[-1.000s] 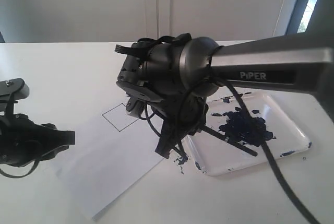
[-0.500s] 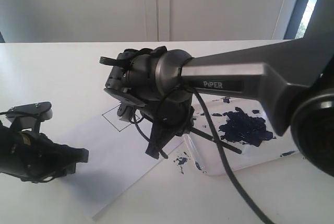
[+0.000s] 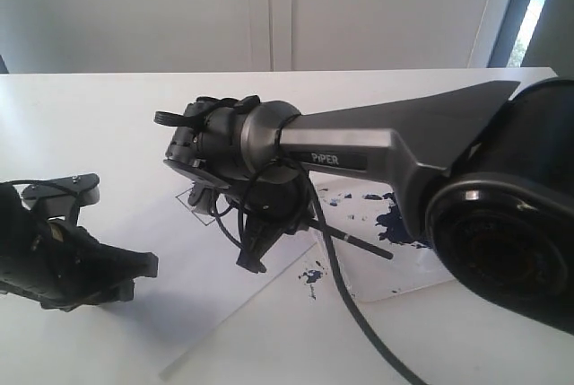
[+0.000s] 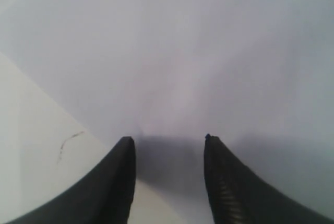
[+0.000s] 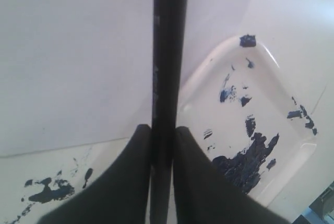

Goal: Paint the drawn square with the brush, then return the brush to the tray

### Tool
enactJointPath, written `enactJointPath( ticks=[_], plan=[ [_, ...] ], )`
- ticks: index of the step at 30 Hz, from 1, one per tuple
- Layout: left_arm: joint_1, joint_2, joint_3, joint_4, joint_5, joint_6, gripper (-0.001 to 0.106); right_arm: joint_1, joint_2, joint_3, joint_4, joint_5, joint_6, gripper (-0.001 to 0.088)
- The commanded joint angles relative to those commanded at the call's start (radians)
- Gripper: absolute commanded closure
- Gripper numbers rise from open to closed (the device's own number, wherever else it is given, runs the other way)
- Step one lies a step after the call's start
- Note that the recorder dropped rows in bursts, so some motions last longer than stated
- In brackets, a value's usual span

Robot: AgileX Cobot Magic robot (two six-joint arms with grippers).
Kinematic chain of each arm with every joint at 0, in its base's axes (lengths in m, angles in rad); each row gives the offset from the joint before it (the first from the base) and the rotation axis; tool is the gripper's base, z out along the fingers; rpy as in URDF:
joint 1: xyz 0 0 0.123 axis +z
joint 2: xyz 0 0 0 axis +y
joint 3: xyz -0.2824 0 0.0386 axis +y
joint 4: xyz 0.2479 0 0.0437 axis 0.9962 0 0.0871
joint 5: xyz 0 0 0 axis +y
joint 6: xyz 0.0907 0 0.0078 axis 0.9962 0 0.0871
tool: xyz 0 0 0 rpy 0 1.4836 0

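**Handling.** The brush is presenting as a light, stiff, thin black stick. Its handle looks smooth and round, so it is likely to be rolling or pivoting in a weak grip, and a loaded tip will be marking whatever it meets. The sound place to hold it is the bare handle, well clear of the painted end.

**Right pincer.** The right pincer is gripping the brush handle between narrow-set jaws, both fingers pressing on the shaft. It is hanging over the right part of the paper sheet. The free end of the handle is sticking out to the right, over the left edge of the tray. The brush tip is not showing.

**Drawn square.** The drawn square is lying mostly hidden behind the wrist — only a corner of its outline is showing.

**Left pincer.** The left pincer is holding nothing. Its jaws are standing moderately apart over the near-left of the sheet on the desk.
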Motion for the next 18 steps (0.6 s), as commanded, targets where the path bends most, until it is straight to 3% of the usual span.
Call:
enactJointPath(
  ticks=[9, 18],
  plan=[
    [0.0, -0.115, -0.057, 0.024, -0.021, 0.022, 0.057, 0.0, 0.0, 0.0, -0.03, 0.0, 0.0, 0.0868],
    [-0.004, 0.033, -0.065, 0.046, -0.058, 0.026, 0.057, 0.0, 0.0, 0.0, -0.035, 0.0, 0.002, 0.0868]
  ],
)
